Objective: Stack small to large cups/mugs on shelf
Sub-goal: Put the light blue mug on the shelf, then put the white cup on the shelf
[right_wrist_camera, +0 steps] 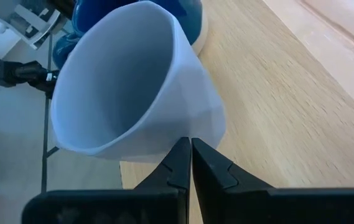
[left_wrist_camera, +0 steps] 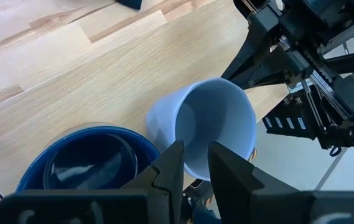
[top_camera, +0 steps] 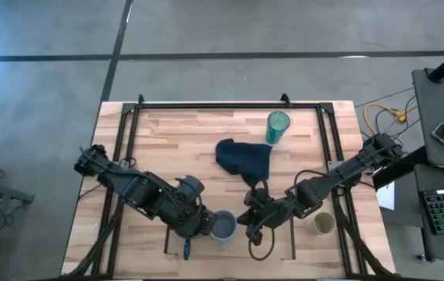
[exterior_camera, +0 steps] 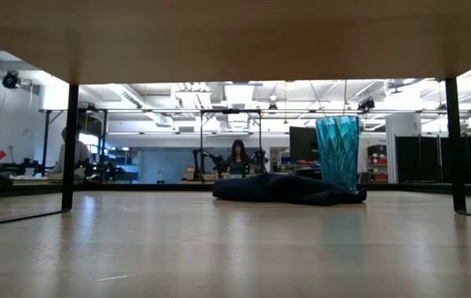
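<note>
The small grey-blue cup [top_camera: 223, 226] is upright next to the dark blue mug [top_camera: 193, 226] on the light-wood shelf board [right_wrist_camera: 276, 124], near the table's near edge. My right gripper [top_camera: 245, 220] is shut on nothing, its fingertips by the cup's outer wall. My left gripper [left_wrist_camera: 195, 165] is open above the mug, its fingers close before the cup's opposite rim; whether they touch it I cannot tell. The beige cup [top_camera: 323, 224] stands upright to the right. The teal tumbler [top_camera: 277, 126] stands at the far side beside the dark blue cloth [top_camera: 243, 160]. My right gripper has its two fingers together, both outside the grey-blue cup. It comes from the table's right. The cup is upright with its mouth up; whether its base rests on the board I cannot tell.
The low view looks under the shelf board [exterior_camera: 235, 33], past its dark legs [exterior_camera: 69, 149], at the tumbler [exterior_camera: 337, 153] and the cloth [exterior_camera: 289, 189]. Dark frame rails [top_camera: 128, 156] run along both sides of the table. A person sits in the room behind.
</note>
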